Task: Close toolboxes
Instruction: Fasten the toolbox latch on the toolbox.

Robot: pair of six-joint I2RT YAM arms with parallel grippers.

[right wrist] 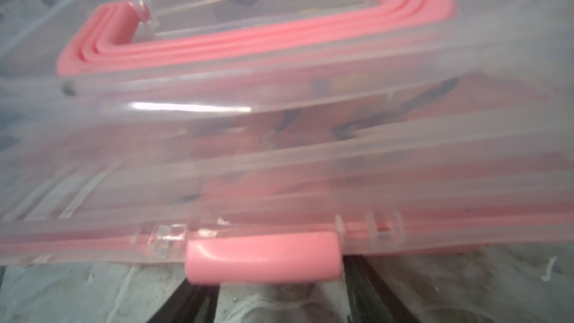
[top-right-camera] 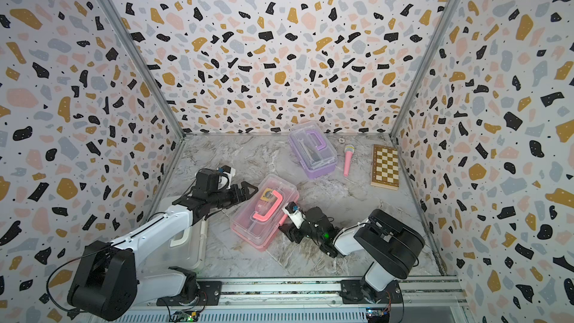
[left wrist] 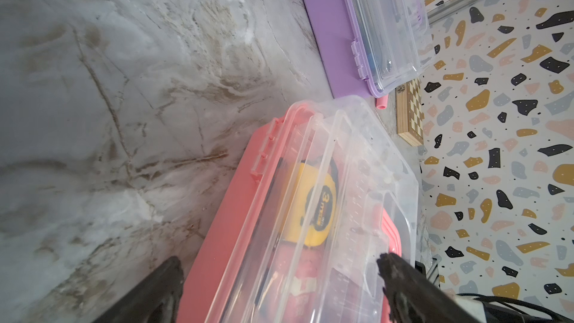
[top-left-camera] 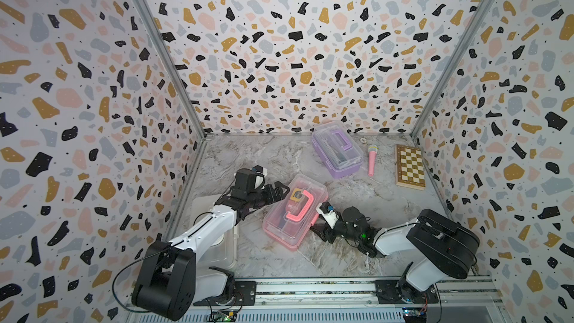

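Your left claw (top-left-camera: 281, 188) stands wide open at the hinge side of the pink toolbox (top-left-camera: 295, 212). In the left wrist view one finger (left wrist: 167, 287) sits beside the pink base and the other reaches over the clear lid, gripping nothing.

Your right claw (top-left-camera: 314, 229) is partly open at the opposite side. Its dark fingers (right wrist: 366, 278) stand apart beneath the pink latch (right wrist: 264, 262), which hides the tips, so you cannot tell whether they touch it.

The pink toolbox sits slantwise mid-table (top-left-camera: 248, 156) between both arms, lid down.

The purple toolbox (top-left-camera: 337, 150) stands near the back wall, lid down.

The white toolbox (top-right-camera: 186, 243) lies under your left arm, mostly hidden.

A pink microphone (top-left-camera: 371, 160) and a chessboard (top-left-camera: 410, 166) lie beside the purple toolbox.
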